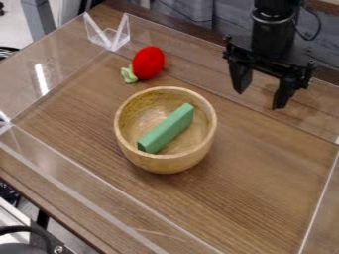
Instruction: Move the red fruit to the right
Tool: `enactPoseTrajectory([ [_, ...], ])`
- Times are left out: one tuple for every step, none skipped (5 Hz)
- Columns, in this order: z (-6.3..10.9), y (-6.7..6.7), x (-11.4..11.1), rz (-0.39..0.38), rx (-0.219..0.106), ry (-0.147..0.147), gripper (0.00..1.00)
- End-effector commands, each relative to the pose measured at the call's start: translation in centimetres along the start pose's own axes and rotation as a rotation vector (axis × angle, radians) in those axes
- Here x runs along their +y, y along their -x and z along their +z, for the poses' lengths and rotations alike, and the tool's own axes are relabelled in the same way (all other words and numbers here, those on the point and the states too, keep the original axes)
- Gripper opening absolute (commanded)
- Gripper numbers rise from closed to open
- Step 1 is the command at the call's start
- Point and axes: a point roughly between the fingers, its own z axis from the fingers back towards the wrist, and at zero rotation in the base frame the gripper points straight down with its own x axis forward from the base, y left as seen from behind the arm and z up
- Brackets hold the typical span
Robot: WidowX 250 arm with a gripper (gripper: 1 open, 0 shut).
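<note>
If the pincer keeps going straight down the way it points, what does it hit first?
Most likely bare wooden tabletop. The open pincer points down well right of the red fruit and clear of the wooden bowl, though depth is hard to judge from one view.

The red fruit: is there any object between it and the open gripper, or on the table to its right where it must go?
Nothing visible. The red fruit and the gripper have only bare table between them. The wooden bowl with the green block sits nearer the camera, off that line.
</note>
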Motion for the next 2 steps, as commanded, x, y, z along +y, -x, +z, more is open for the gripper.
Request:
enactPoseTrajectory([
  [2.27,-0.36,0.23,0.012,-0.078,0.009,1.00],
  [2.82,-0.23,-0.71,0.014,-0.094,0.012,0.00],
])
